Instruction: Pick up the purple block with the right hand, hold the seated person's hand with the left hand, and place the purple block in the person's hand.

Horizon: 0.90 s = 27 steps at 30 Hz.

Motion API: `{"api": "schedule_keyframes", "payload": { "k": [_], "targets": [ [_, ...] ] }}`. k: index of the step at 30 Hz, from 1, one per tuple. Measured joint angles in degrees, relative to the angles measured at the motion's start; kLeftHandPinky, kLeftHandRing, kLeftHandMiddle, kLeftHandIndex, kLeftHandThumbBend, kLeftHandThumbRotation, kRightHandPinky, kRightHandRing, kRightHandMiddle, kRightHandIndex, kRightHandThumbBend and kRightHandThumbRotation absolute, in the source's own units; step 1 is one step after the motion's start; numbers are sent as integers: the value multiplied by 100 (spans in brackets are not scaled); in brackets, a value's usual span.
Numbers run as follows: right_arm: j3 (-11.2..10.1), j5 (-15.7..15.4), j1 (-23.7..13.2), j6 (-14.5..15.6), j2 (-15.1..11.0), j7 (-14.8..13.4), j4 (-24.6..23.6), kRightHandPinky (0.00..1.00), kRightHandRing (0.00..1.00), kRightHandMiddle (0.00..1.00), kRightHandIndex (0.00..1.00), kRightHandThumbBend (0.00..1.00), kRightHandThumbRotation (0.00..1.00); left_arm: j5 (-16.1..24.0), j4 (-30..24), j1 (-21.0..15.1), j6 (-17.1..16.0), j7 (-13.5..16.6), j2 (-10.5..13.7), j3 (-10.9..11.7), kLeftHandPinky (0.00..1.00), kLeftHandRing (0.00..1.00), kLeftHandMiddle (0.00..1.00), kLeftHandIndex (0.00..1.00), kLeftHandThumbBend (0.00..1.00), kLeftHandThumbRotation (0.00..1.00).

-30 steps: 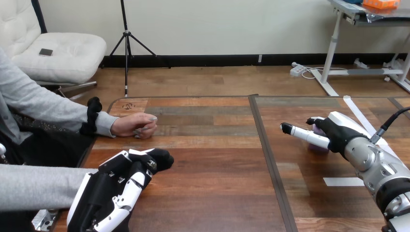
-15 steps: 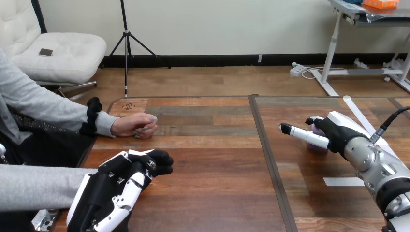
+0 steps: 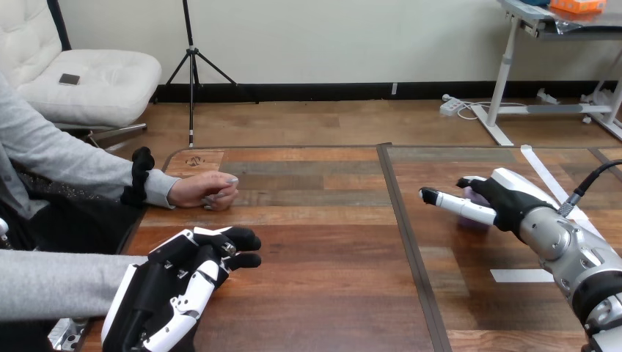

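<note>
right hand (image 3: 507,202) shifted slightly left | purple block (image 3: 475,221) under its palm, mostly hidden | grip: cannot tell

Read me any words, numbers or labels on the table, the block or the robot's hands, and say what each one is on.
Nothing here can be read.
Small round mark at the far left corner of the table: too small and blurred to read.
White tape strips on the table: blank.
Purple block, mostly behind the right hand: no print shows.
Left hand: no print shows.
</note>
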Motion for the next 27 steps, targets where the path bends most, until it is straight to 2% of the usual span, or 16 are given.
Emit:
{"api": "schedule_keyframes", "payload": {
  "k": [8,15,27],
  "targets": [
    [24,-22,157,-385,-86,73,-146,91,98,98,94,88,100,-31,-2,0,5,1,-2,-17,63,68,63,42,0,0],
    [36,-23,350,-698,-182,77,-300,93,98,98,94,91,100,-12,-4,0,1,47,-2,-15,63,68,63,42,0,0],
    [59,-29,645,-1037,-393,187,-648,94,99,98,94,91,100,-17,0,1,-94,-28,-2,-2,64,69,65,42,0,0]
  ]
}}
